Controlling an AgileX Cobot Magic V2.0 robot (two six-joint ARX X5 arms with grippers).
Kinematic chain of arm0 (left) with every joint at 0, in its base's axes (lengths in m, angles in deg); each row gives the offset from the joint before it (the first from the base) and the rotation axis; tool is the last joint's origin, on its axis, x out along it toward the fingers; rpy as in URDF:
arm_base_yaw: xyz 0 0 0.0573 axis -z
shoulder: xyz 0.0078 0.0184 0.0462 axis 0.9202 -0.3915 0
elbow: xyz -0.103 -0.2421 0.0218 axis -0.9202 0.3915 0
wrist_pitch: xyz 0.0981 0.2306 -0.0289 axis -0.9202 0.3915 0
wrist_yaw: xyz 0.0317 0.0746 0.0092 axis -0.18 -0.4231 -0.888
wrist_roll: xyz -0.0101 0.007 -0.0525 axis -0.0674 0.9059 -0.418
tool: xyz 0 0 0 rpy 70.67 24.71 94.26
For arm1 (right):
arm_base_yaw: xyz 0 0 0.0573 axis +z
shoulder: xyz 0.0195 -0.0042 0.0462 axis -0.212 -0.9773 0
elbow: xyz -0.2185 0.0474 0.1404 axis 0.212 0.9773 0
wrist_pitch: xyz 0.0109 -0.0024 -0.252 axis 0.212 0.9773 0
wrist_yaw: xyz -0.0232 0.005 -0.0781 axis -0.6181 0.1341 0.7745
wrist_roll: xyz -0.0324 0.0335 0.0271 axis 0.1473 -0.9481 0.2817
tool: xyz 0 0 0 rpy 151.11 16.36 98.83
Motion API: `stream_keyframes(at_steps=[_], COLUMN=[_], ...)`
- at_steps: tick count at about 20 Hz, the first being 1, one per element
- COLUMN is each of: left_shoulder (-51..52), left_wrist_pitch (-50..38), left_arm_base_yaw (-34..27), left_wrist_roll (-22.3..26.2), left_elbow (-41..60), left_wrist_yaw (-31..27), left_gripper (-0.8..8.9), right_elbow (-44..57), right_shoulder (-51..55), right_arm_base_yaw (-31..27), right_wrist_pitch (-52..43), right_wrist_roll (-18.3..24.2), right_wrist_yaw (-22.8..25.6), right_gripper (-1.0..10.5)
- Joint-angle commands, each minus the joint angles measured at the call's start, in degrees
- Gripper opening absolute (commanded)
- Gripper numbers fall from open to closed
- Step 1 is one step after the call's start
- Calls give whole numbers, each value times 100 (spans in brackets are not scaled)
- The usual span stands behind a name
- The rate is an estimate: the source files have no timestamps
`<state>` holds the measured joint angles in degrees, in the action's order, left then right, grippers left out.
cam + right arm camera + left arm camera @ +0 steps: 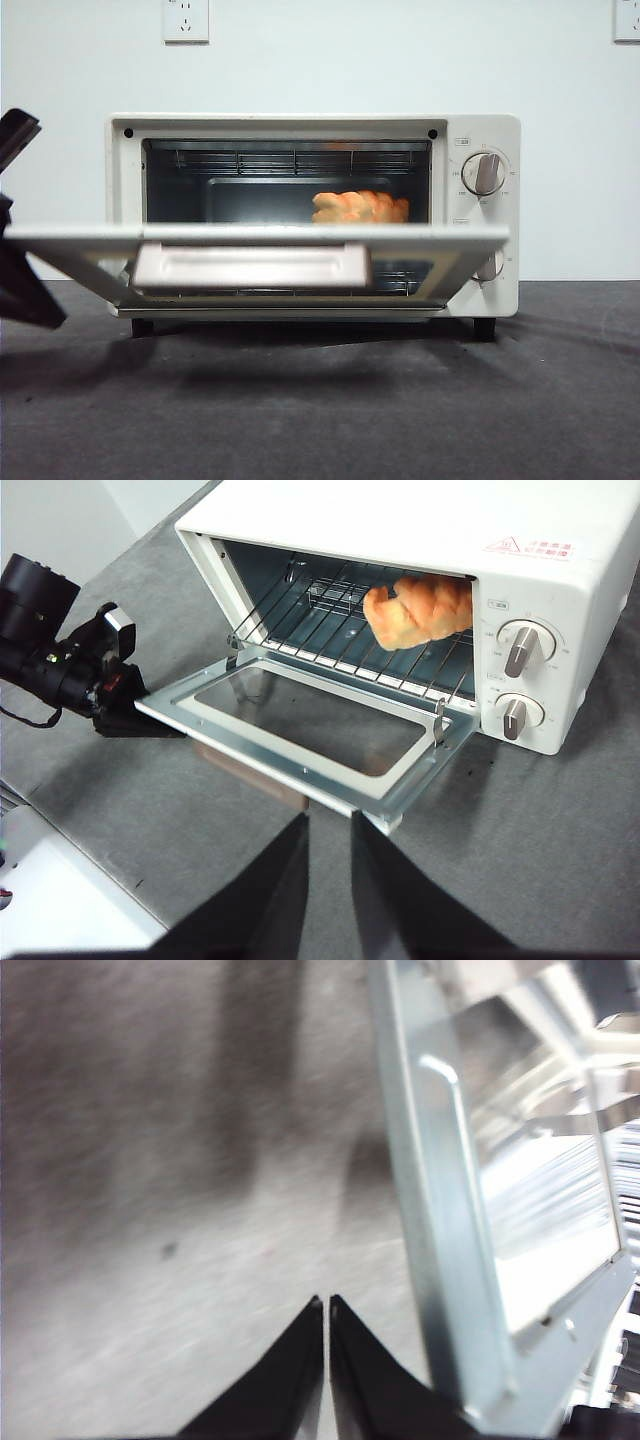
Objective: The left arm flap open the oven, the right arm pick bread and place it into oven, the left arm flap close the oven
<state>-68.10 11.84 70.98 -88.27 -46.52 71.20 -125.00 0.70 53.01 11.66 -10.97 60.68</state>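
The cream-white oven (485,130) stands on the grey table with its door (250,240) flapped down about level. The golden-orange bread (360,207) lies on the wire rack inside, toward the knob side; it also shows in the right wrist view (420,610). My left gripper (326,1305) is shut and empty, its tip beside and just under the door's edge (440,1220); it shows as a black shape at the left in the front view (20,290) and in the right wrist view (110,695). My right gripper (328,825) is drawn back in front of the oven, slightly open and empty.
Two knobs (486,173) sit on the oven's right panel. The grey table top (320,400) stretches in front of the oven. A white wall with sockets (186,20) is behind. A white surface (60,900) lies at the table's near corner in the right wrist view.
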Motion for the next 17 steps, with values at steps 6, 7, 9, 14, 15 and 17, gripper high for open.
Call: stream_keyframes(at_steps=[6, 7, 9, 14, 15, 17], left_shoulder=[17, 17, 17, 17, 17, 20], left_wrist_pitch=[-1049, -1167, -1478, -2277, -2437, -2566], left_arm_base_yaw=[81, 81, 81, 81, 81, 81], left_wrist_roll=[-929, -1040, -1292, -1864, -1978, -2118], left_elbow=[-592, -667, -828, -1117, -1147, -1211], left_wrist_yaw=[317, 317, 302, 146, 146, 168], left_gripper=[16, 16, 16, 16, 16, 16], right_elbow=[-107, -107, -107, -107, -107, -107], right_shoulder=[-22, -22, -22, -22, -22, -22], right_arm_base_yaw=[35, 35, 35, 35, 35, 35], right_wrist_pitch=[-57, -57, -57, -57, -55, -55], right_wrist_roll=[-68, -74, -79, -79, -79, -79], right_wrist_yaw=[4, 7, 7, 7, 4, 4], right_gripper=[63, 63, 63, 63, 63, 63])
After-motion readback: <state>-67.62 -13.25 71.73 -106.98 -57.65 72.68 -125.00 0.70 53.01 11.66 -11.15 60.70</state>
